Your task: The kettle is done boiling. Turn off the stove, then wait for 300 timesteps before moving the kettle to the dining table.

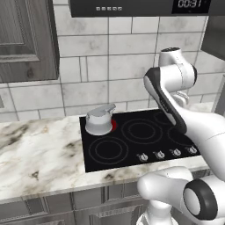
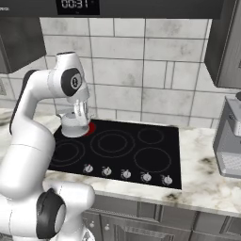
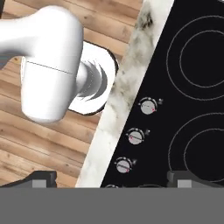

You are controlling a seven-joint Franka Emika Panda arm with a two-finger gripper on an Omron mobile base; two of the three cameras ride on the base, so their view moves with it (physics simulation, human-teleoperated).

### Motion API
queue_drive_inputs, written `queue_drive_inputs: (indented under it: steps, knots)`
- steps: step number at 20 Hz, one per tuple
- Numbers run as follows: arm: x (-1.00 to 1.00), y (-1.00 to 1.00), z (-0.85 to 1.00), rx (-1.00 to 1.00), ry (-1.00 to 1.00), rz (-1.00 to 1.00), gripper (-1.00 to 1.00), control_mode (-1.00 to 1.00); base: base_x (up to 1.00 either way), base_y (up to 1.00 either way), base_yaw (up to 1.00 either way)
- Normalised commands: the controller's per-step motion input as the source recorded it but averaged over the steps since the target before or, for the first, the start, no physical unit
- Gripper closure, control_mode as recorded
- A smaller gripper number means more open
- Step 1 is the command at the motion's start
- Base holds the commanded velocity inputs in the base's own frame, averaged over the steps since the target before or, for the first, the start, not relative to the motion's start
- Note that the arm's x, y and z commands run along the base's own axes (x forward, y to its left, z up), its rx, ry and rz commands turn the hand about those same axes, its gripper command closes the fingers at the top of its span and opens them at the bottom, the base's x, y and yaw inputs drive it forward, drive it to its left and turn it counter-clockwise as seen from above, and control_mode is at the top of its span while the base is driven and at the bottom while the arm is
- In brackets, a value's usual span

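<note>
Red glow under the kettle point(image 1: 99, 119) on the stove's point(image 1: 132, 151) back-left burner tells me it's on, so I've got the gripper point(image 3: 111, 179) high over the knobs point(image 3: 135, 136), jaws wide and empty, ready to drop onto one

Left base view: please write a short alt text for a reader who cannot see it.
A small silver kettle sits on the back left burner, glowing red, of a black stove set in a marble counter. Silver knobs line the stove's front edge, and the white robot arm rises at the right.
</note>
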Motion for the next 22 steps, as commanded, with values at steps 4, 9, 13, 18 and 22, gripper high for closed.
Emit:
queue_drive_inputs:
  steps: [4,9,13,18,22]
  knots:
    - [-0.1,-0.08,-0.03,0.0,0.08,0.28,-1.0,-1.0,0.0,0.0,0.0]
    - [-0.13,-0.11,-0.05,0.0,0.07,0.28,-1.0,-1.0,0.0,0.0,0.0]
    - [-0.17,-0.08,-0.12,0.0,0.06,0.27,-1.0,-1.0,0.0,0.0,0.0]
    - [-0.22,-0.1,-0.2,0.0,0.07,0.25,-1.0,-1.0,0.0,0.0,0.0]
    - [-0.2,-0.1,-0.29,0.0,0.06,0.25,-1.0,-1.0,0.0,0.0,0.0]
